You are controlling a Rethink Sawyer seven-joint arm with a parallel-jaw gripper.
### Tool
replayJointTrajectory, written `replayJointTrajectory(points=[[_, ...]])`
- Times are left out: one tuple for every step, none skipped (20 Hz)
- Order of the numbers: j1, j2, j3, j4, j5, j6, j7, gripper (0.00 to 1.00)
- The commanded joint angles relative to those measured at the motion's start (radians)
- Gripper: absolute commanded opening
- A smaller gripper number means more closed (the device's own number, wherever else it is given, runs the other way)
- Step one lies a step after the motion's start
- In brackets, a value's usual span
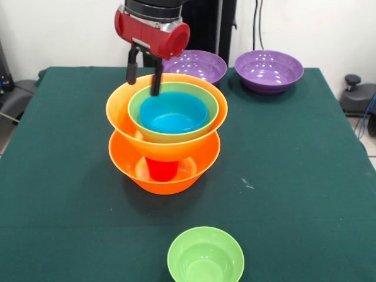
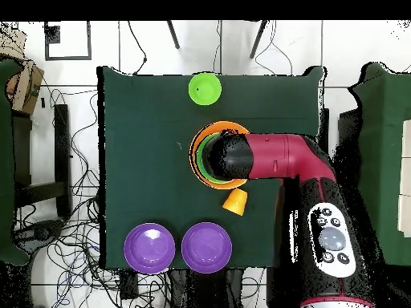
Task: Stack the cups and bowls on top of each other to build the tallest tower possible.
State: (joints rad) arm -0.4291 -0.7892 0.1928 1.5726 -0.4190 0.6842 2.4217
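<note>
Tower (image 1: 164,138) sits mid-table: orange bowl base, red cup (image 1: 161,169) propping a second orange, green and blue nested inside. Gripper (image 1: 144,77) open at its far rim, holding nothing. Small green bowl (image 1: 205,256) near edge, purple bowls (image 1: 269,70) far edge, unstacked.

End effector (image 1: 144,77) open over the tower (image 1: 165,132) (blue bowl (image 1: 173,113) topmost).

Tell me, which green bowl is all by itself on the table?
The small green bowl at the near edge in the front view. The other green bowl sits inside the tower, holding a blue bowl.
</note>
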Motion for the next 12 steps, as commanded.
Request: replayJointTrajectory(points=[[0.003, 0.019, 0.113, 0.018, -0.071, 0.041, -0.265, 1.00], [0.006, 0.020, 0.117, 0.022, -0.065, 0.045, -0.261, 1.00], [0.008, 0.021, 0.122, 0.027, -0.059, 0.049, -0.257, 1.00], [0.012, 0.020, 0.128, 0.030, -0.049, 0.063, -0.255, 1.00], [0.012, 0.011, 0.134, 0.042, -0.040, 0.070, -0.254, 1.00], [0.013, 0.002, 0.141, 0.053, -0.030, 0.077, -0.253, 1.00], [0.001, -0.010, 0.159, 0.080, -0.009, 0.068, -0.253, 1.00], [-0.004, -0.015, 0.168, 0.091, -0.001, 0.070, -0.255, 1.00], [-0.010, -0.023, 0.176, 0.104, 0.006, 0.072, -0.258, 1.00], [-0.016, -0.037, 0.182, 0.114, 0.017, 0.086, -0.264, 1.00], [-0.022, -0.052, 0.189, 0.123, 0.027, 0.099, -0.269, 1.00], [-0.028, -0.069, 0.195, 0.130, 0.037, 0.112, -0.273, 1.00]])
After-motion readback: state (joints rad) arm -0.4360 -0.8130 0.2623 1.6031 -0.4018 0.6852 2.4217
